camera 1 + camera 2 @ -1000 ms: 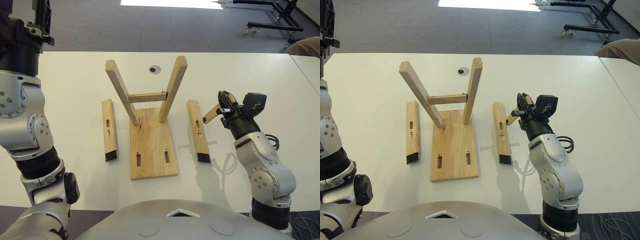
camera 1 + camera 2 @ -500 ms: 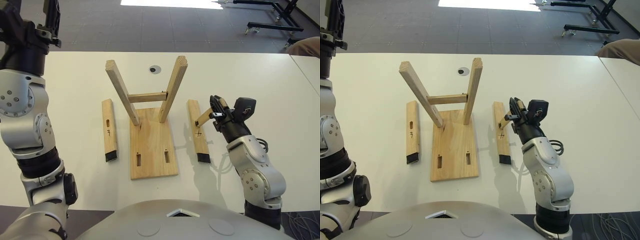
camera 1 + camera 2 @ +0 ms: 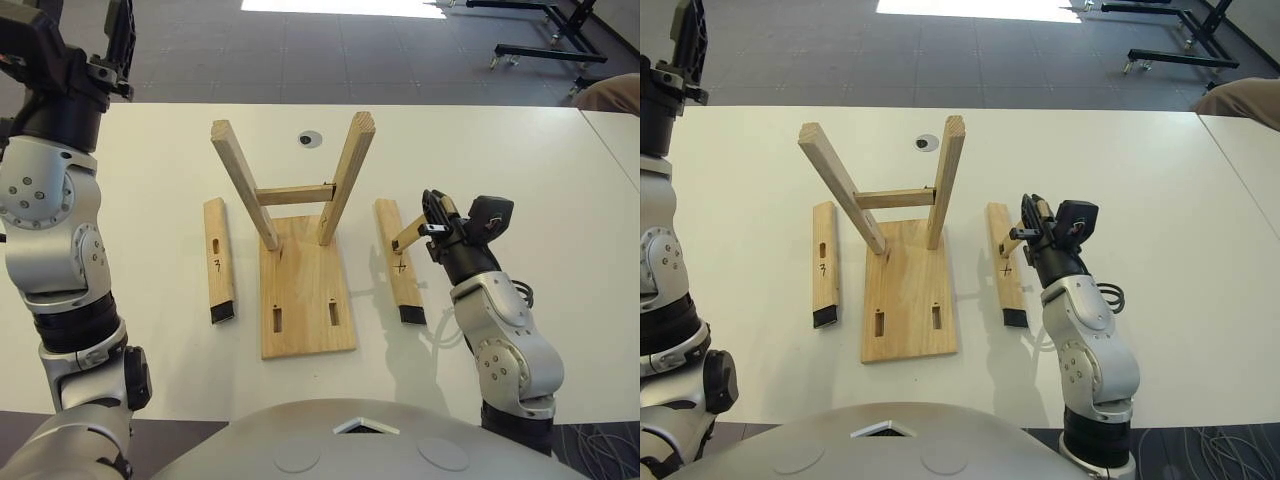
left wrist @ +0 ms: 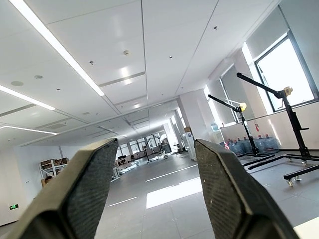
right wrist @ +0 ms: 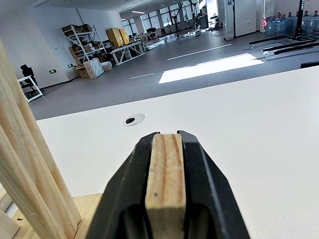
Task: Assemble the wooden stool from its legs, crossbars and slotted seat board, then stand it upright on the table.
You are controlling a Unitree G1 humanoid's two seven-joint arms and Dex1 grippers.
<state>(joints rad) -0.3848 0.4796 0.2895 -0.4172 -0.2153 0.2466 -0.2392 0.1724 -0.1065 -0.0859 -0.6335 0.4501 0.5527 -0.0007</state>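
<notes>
The seat board (image 3: 305, 300) lies flat nearest me, long axis running away; just right of it lies the loose leg (image 3: 397, 268), parallel, dark foot toward me, slot up; my right gripper (image 3: 434, 218) clamps the crossbar (image 3: 406, 238), its free end slanting down at that slot, crosswise to the leg; my left gripper (image 4: 155, 145), parted and empty, hangs raised well apart.

A large open lab hall: grey floor (image 3: 300, 60), ceiling strip lights (image 4: 52, 47), storage shelves (image 5: 79, 36), wheeled metal stands (image 3: 545, 52), white table (image 3: 530, 150).
</notes>
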